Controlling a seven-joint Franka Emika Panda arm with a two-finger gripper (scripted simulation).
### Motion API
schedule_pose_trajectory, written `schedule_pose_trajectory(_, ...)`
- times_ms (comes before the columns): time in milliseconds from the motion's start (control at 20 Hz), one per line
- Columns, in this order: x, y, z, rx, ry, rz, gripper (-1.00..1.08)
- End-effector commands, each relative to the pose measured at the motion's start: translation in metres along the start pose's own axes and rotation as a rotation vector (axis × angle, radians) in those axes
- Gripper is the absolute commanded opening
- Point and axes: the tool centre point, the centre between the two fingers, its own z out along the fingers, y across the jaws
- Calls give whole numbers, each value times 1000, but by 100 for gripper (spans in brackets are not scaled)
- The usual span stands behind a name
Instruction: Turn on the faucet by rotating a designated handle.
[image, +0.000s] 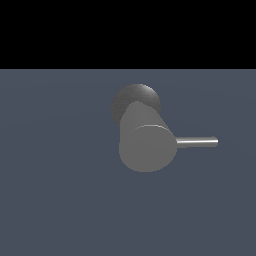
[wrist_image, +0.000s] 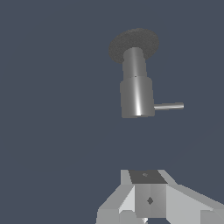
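Pincer (wrist_image: 146, 216) fingertips cut off; faucet (image: 147, 145) handle (image: 196, 142) unobstructed

A flat, plain slate-blue floor (image: 60, 200) carries the scene. The grey faucet (image: 145, 142) stands directly on it by its dark rounded base, and its thin handle (image: 197, 142) sticks out sideways toward the exterior view's right, clear of the surface.

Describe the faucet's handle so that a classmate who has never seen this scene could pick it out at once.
Find the grey faucet standing alone on the blue-grey floor, a thick cylinder on a darker dome. The handle sticks out sideways from the cylinder, toward the exterior view's right. It is the only thin, shiny rod; everything else is stout.
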Motion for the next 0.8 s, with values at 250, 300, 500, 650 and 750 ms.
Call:
schedule_pose_trajectory(250,8,6,-25,209,123,2,-100)
schedule_pose_trajectory(300,9,8,-30,246,146,3,-100)
schedule_pose_trajectory(500,14,18,-52,407,246,12,-100)
schedule_pose_trajectory(650,18,29,-70,530,323,24,-100)
schedule_pose_trajectory(750,20,39,-81,611,375,36,-100)
